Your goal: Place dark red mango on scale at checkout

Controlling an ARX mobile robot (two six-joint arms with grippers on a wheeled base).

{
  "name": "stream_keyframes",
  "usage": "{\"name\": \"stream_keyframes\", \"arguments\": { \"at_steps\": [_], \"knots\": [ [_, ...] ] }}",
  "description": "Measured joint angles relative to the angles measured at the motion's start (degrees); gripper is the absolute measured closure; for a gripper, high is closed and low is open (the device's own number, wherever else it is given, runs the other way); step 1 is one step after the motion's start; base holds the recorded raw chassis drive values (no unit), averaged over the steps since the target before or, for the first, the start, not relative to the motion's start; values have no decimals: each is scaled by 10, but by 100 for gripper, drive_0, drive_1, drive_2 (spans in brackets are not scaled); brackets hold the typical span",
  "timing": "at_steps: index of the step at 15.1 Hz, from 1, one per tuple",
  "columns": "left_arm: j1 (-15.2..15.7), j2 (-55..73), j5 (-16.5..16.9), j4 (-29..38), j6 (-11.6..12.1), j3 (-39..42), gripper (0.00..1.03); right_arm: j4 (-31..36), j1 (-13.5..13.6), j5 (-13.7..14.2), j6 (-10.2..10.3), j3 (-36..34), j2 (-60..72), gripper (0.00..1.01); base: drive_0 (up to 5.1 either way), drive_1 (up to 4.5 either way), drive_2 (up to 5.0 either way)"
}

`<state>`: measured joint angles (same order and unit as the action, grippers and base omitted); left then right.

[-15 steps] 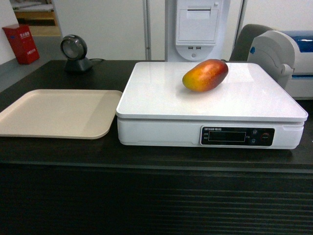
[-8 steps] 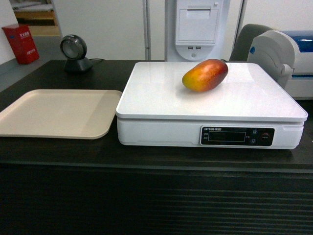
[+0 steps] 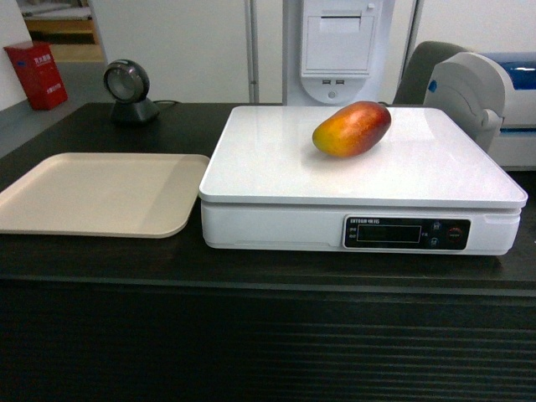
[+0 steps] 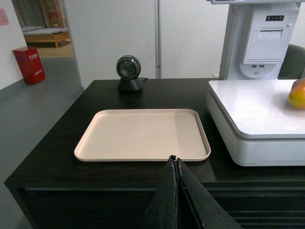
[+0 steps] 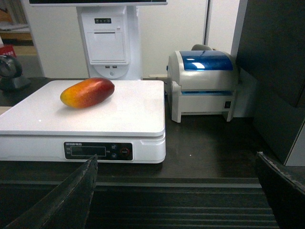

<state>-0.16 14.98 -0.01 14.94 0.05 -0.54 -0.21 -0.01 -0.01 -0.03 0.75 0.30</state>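
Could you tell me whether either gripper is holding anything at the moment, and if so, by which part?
Nothing is held. The left gripper is shut on nothing, the right gripper is open, and the dark red mango lies free on the scale.

Shop checkout point(image 3: 251, 335): scale point(image 3: 360, 167), scanner point(image 3: 127, 90).

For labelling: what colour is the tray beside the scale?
Plain beige tray, no pattern; clearest in the left wrist view.

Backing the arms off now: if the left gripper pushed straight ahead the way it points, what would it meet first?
Most likely the near rim of the beige tray: the left gripper, jaws shut, points straight at it. Depth and height are unclear, so it might pass above the rim.
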Motion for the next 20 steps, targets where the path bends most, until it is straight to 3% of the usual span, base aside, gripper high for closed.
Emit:
{"name": "stream_keyframes", "arguments": {
  "at_steps": [5, 7, 12, 18, 19, 20],
  "knots": [
    [0, -49, 0, -48, 0, 0, 101, 0, 0, 0, 0, 0, 0, 3, 0, 0, 0],
    [0, -127, 0, -157, 0, 0, 101, 0, 0, 0, 0, 0, 0, 3, 0, 0, 0],
    [0, -144, 0, -152, 0, 0, 101, 0, 0, 0, 0, 0, 0, 3, 0, 0, 0],
    [0, -144, 0, -151, 0, 0, 34, 0, 0, 0, 0, 0, 0, 3, 0, 0, 0],
    [0, -144, 0, -151, 0, 0, 16, 0, 0, 0, 0, 0, 0, 3, 0, 0, 0],
    [0, -144, 0, -151, 0, 0, 5, 0, 0, 0, 0, 0, 0, 3, 0, 0, 0]
  ]
}}
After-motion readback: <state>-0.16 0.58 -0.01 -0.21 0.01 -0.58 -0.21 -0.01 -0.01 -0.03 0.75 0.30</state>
